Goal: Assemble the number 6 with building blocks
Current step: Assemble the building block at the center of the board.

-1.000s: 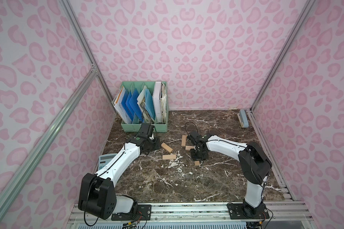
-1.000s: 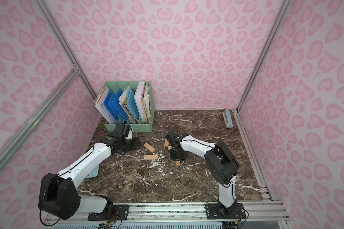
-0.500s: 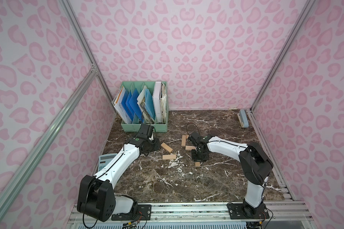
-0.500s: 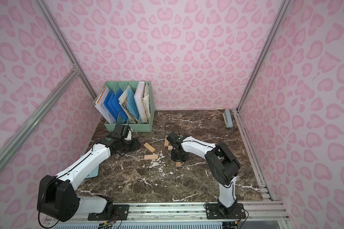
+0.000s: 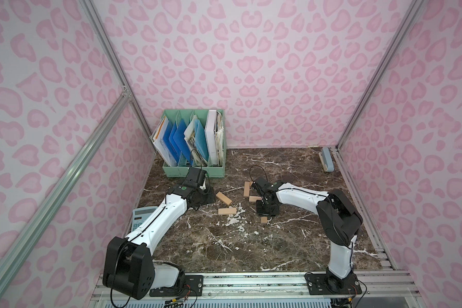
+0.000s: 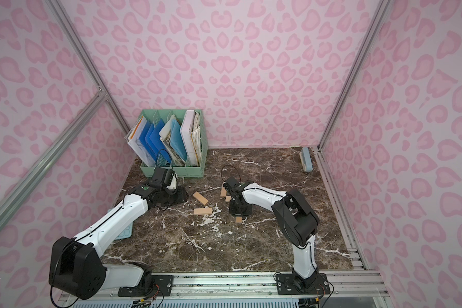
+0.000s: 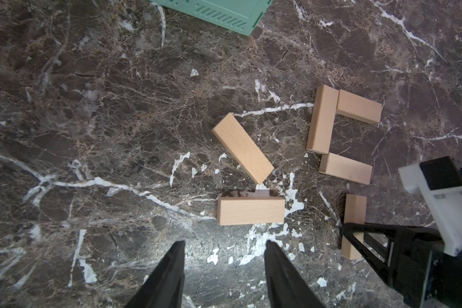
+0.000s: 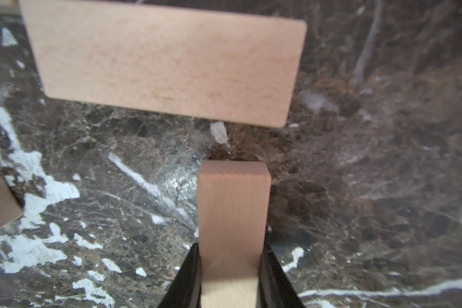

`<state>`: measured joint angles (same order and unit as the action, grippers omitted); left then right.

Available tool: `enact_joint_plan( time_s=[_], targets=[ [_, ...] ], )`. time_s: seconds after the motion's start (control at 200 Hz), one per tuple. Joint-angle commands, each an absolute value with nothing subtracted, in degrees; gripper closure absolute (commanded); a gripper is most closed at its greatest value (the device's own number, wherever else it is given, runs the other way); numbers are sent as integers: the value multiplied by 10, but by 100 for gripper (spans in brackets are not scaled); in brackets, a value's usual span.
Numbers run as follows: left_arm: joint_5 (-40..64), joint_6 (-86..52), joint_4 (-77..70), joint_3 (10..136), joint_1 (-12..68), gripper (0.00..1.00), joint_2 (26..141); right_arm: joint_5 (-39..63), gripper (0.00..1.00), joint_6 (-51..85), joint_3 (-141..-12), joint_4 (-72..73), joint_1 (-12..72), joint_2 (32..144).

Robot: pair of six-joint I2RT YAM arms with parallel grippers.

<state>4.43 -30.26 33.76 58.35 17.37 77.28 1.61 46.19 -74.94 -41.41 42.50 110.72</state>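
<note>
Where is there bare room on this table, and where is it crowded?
Free: the near half of the table, between the front rail and the building blocks; also the back strip between file organizer and grey-blue bar. Crowded: the middle, with the blocks, the open left gripper and the right gripper shut on one.

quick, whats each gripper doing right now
left gripper: open, holding nothing
right gripper: shut on a building block
</note>
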Motion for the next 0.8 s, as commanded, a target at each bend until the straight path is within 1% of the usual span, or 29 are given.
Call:
enact_joint_plan(
  time_s=[0.0, 0.795],
  targets=[
    [42, -302, 339, 580, 173, 48, 767, 4, 100, 464, -754, -421, 420, 1109],
    [42, -303, 334, 586, 173, 48, 779, -3, 100, 440, -775, -437, 416, 1130]
  ],
)
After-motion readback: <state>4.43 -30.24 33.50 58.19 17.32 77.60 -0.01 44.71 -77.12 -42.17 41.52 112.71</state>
